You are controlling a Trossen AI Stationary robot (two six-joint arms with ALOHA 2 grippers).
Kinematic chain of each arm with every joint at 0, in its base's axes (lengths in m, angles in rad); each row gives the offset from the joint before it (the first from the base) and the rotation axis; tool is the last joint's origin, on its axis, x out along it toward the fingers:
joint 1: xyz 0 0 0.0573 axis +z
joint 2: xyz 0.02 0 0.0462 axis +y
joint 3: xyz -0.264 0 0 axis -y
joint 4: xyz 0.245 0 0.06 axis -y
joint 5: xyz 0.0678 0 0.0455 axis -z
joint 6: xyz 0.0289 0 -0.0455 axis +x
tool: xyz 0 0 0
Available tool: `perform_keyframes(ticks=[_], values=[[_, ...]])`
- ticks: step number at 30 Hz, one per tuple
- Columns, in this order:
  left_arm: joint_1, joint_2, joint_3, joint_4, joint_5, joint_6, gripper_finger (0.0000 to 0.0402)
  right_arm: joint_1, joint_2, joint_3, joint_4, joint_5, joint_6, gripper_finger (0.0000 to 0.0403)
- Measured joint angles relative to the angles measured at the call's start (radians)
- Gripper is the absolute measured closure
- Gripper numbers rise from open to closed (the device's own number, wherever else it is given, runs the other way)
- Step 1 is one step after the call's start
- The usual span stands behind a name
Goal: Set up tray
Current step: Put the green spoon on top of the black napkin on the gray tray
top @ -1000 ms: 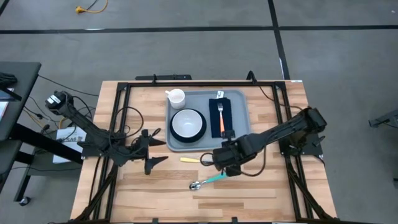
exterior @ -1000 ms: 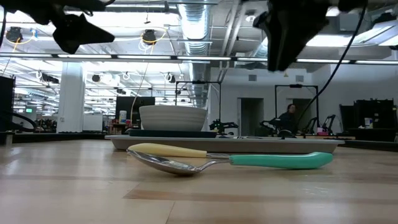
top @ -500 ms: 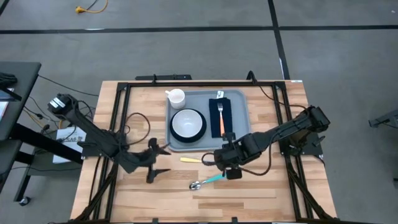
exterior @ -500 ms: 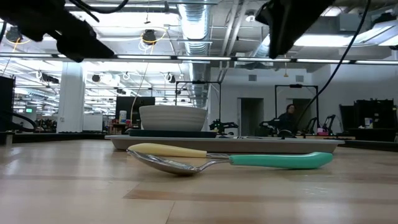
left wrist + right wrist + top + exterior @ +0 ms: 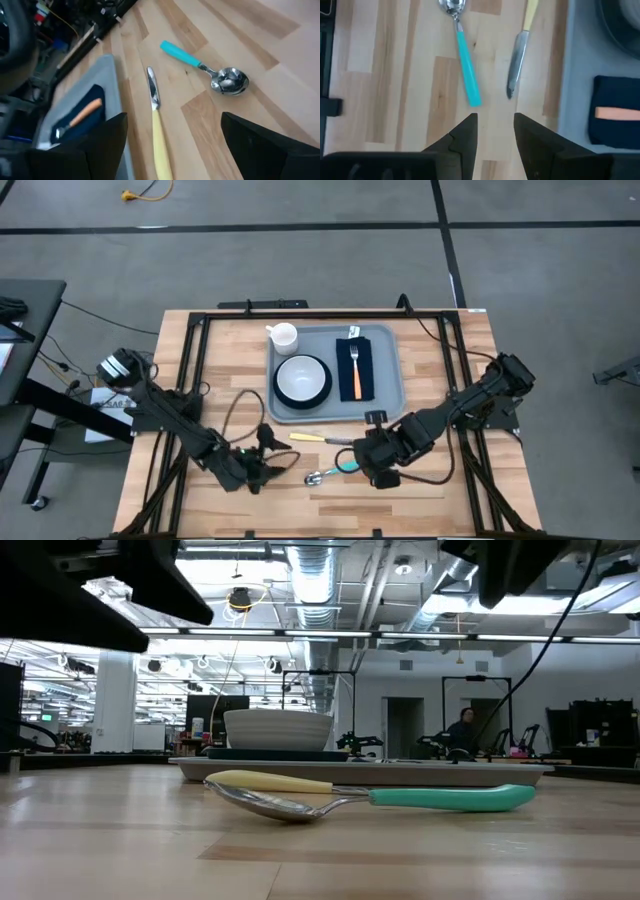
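The grey-blue tray (image 5: 386, 401) lies at the table's far middle. It carries a white bowl on a dark plate (image 5: 302, 379), a white cup (image 5: 283, 337) and a navy napkin with an orange-handled fork (image 5: 358, 372). A yellow-handled knife (image 5: 318, 438) lies flat on the wood just near of the tray. A teal-handled spoon (image 5: 336, 470) lies nearer still. My left gripper (image 5: 267, 458) hovers open to the left of both, looking along the knife (image 5: 156, 120) and spoon (image 5: 205, 67). My right gripper (image 5: 495, 125) hovers open just off the free end of the spoon's handle (image 5: 468, 80).
Bare wood stretches along the near edge (image 5: 300, 510) and left of the tray. Black frame rails (image 5: 195, 360) run along the left and right sides of the table. In the low view the spoon (image 5: 380, 798) lies in front of the knife (image 5: 270, 781) and the tray (image 5: 420, 772).
My left gripper has swung toward the near edge and rightward, closing on the knife and spoon. My right gripper has drawn back toward the near-right, from over the knife to beside the spoon's handle end. Knife, spoon and tray have not moved.
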Motion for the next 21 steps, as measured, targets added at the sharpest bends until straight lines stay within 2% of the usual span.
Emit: perform_keyframes(ticks=[9,16,21], values=[[-0.037,0.247,0.168,-0.123,-0.134,0.155,0.0093,0.068,0.000,0.000,0.000,0.000,0.042,0.0284],[-0.061,0.384,0.255,-0.240,-0.126,0.102,0.0093,0.101,0.000,0.000,0.001,0.000,0.097,0.0284],[-0.076,0.440,0.305,-0.245,-0.104,0.159,0.0093,0.113,0.000,0.000,0.007,0.001,0.109,0.0284]])
